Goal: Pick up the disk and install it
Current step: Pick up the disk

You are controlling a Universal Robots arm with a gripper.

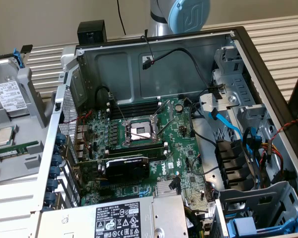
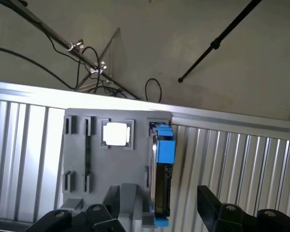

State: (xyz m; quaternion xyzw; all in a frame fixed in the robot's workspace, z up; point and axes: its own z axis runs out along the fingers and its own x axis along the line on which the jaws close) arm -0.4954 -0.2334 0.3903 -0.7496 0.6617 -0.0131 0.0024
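The disk sits untouched in its stand, at the exterior view's upper left. The claw gapes empty; nothing is installed yet.

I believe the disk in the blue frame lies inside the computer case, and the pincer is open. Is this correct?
Not correct in one point. The disk stands on edge in the gray holder outside the computer case, at the exterior view's left; the exterior view shows it. The pincer is open, as you wrote.
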